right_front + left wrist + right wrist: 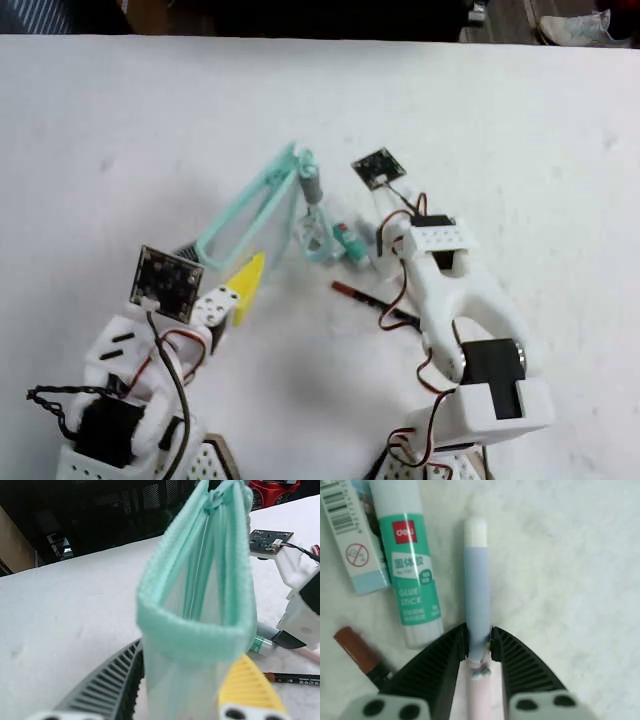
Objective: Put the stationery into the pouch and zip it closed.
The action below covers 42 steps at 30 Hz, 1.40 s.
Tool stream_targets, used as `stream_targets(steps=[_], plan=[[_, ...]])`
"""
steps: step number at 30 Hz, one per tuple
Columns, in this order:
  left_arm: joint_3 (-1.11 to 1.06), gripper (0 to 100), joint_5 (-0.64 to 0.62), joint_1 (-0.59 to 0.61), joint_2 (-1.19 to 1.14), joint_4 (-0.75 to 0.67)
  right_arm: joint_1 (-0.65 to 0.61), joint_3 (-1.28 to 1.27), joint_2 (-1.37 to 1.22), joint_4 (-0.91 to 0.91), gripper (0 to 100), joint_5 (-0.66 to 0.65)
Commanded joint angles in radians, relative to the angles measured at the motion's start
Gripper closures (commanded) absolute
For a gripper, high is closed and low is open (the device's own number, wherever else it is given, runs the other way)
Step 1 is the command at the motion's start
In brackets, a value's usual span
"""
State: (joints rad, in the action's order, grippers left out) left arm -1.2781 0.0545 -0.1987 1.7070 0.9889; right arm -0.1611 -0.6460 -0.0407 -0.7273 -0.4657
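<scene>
Clenched between my right gripper's (479, 641) black fingers, one pen (476, 590) is lying flat on the white table (570, 580). I'm gripping it where the blue barrel meets the pink end. Its long axis is running straight out ahead of these jaws, with the white tip pointing away from me. On one flank of the jaws, one glue stick (412, 575) is lying nearly parallel to the pen, close but apart. One small pale-blue packet (355, 545) is sitting just past it. One pencil (357, 650) is poking its brown end in close by the same jaw.

Over on my left gripper (190, 660), I'm pinching the near end of the one mint pouch (200, 610) between the grey and yellow fingers. The pouch's long axis is stretching away from those jaws, and its mouth is gaping upward, unzipped. All four stationery pieces are lying outside it, on the table beside its far end.
</scene>
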Motion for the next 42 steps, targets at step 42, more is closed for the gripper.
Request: stream_targets(steps=[42], plan=[[-0.005,77,-0.002,0.005,0.004,-0.041,0.038,-0.431,1.044,0.010,96.4,0.169]])
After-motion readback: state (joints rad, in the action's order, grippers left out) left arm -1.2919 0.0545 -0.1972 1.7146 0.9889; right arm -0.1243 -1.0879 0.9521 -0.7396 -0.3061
